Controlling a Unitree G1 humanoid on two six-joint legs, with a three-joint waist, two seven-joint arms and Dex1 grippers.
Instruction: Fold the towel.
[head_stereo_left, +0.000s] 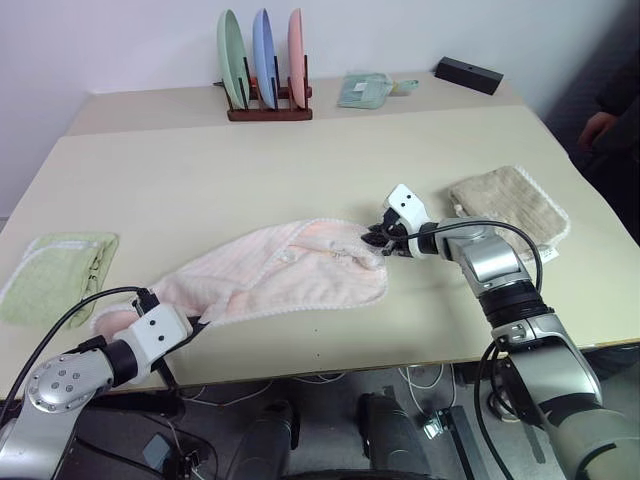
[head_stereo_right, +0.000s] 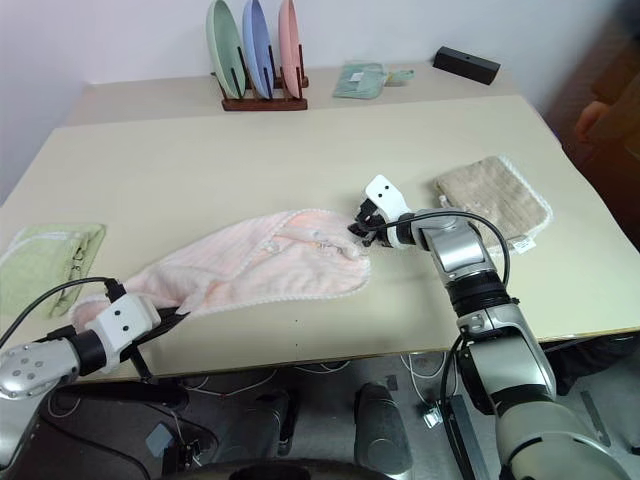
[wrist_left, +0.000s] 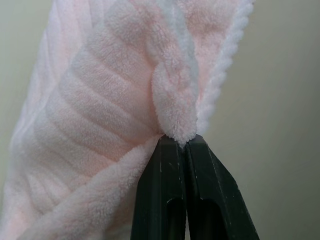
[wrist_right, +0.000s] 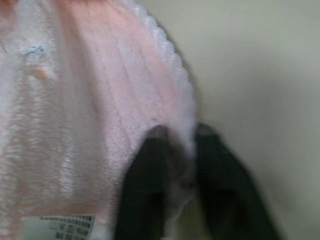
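The pale pink towel (head_stereo_left: 290, 275) lies bunched in a long diagonal strip across the near half of the table, white scalloped edging along its sides. My left gripper (head_stereo_left: 205, 322) sits at the towel's near-left end, shut on a thin edge of it; in the left wrist view the two fingers (wrist_left: 165, 190) press together under the pinched fold. My right gripper (head_stereo_left: 375, 240) is at the towel's far-right corner. In the right wrist view the scalloped edge runs down between its two black fingers (wrist_right: 150, 165), and a white label shows on the towel's underside.
A light green cloth (head_stereo_left: 55, 275) lies at the table's left edge and a tan cloth (head_stereo_left: 510, 205) to the right of my right arm. At the back stand a rack of three plates (head_stereo_left: 265, 60), a folded greenish cloth (head_stereo_left: 365, 90) and a black box (head_stereo_left: 468, 75). A person's hand (head_stereo_left: 598, 125) shows at the far right.
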